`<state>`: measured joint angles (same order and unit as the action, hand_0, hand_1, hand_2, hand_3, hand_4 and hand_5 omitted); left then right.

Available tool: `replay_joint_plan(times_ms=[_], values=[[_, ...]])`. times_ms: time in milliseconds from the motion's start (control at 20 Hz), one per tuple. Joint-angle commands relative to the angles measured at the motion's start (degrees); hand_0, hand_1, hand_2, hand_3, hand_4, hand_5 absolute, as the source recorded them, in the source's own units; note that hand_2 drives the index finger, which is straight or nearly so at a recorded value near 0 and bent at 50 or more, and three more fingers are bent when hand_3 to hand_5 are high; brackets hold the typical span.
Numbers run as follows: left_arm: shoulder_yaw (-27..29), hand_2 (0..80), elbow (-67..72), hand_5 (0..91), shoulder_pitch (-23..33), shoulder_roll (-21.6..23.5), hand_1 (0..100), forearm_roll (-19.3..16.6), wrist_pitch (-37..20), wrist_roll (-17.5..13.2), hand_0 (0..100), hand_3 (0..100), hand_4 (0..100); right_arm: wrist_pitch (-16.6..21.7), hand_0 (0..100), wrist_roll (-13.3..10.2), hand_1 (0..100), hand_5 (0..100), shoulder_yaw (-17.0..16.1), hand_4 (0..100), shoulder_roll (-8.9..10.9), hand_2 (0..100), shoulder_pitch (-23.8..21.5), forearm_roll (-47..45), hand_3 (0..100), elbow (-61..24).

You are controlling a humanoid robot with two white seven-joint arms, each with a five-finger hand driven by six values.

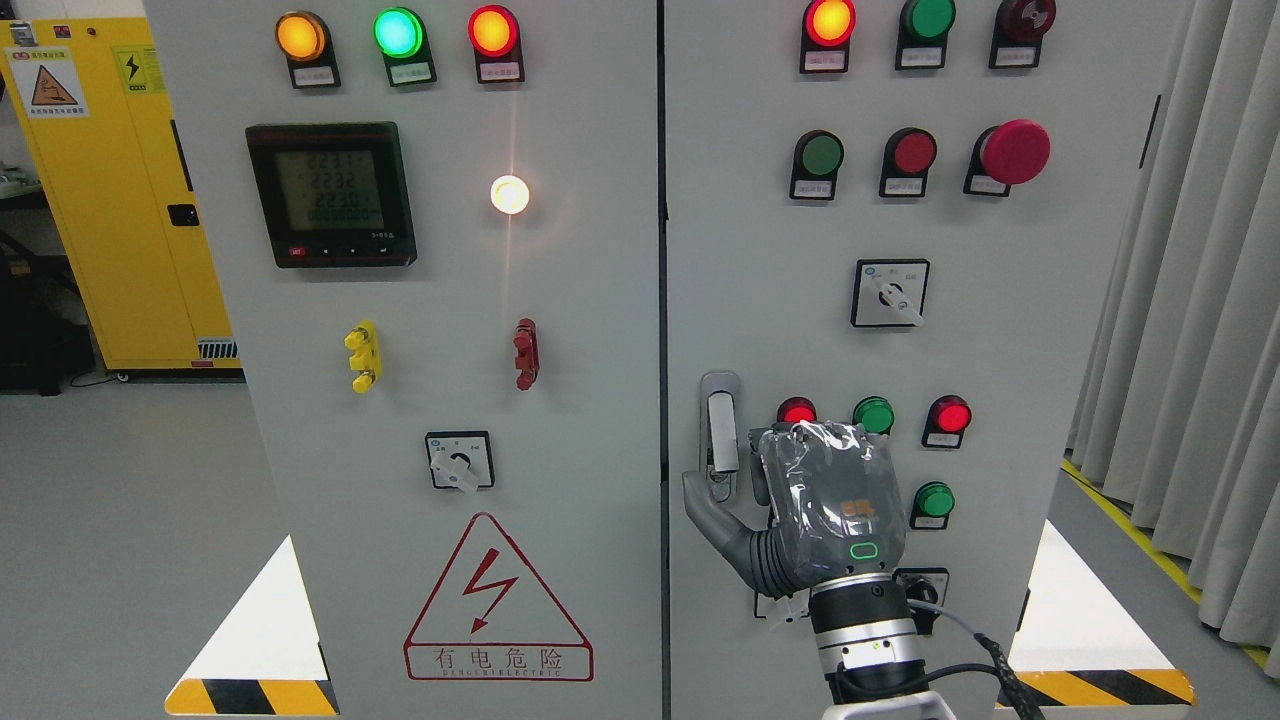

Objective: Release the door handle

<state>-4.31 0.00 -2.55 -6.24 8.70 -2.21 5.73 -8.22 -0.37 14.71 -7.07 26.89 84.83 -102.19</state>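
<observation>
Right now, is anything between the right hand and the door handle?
Nothing visible. The right hand is at the handle, its thumb reaching under the handle's lower end. The nearby indicator lights sit to the right, clear of it.

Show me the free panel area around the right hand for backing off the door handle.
Bare panel lies above the door handle, below the rotary switch. Also bare: below the handle, left of the right hand. Crowded to its right: red and green lamps and a lower switch.
</observation>
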Motion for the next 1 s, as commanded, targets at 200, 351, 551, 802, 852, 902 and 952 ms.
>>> replay_joint_plan(times_ms=[200,351,551,802,852,902,952], values=[[0.0,0.0,-0.7,0.0,0.0,0.0,56,0.0,0.0,0.0,12,0,0,0.0,31,-0.2,27,100,-0.5,100,-0.22,92,1.1,0.0,100,2.7],[0.0,0.0,-0.7,0.0,0.0,0.0,56,0.0,0.0,0.0,12,0,0,-0.4,32,-0.2,28,100,-0.5,100,-0.22,92,1.1,0.0,100,2.7],[0.0,0.0,-0.7,0.0,0.0,0.0,56,0.0,0.0,0.0,12,0,0,-1.3,33,-0.1,28,100,-0.5,100,-0.14,92,1.6,-0.1,100,3.0],[0.0,0.0,-0.7,0.0,0.0,0.0,56,0.0,0.0,0.0,12,0,0,-1.3,35,-0.1,29,100,-0.4,100,-0.14,92,1.6,-0.1,100,3.0],[0.0,0.0,-0.7,0.0,0.0,0.0,56,0.0,0.0,0.0,12,0,0,-1.3,36,-0.1,29,100,-0.4,100,-0.14,92,1.6,-0.1,100,3.0],[0.0,0.0,-0.7,0.0,0.0,0.0,56,0.0,0.0,0.0,12,0,0,-1.3,36,-0.1,29,100,-0.4,100,-0.14,92,1.7,-0.1,100,3.0],[0.0,0.0,-0.7,0.0,0.0,0.0,56,0.0,0.0,0.0,12,0,0,-1.4,36,-0.1,29,100,-0.4,100,-0.14,92,1.7,-0.1,100,3.0]])
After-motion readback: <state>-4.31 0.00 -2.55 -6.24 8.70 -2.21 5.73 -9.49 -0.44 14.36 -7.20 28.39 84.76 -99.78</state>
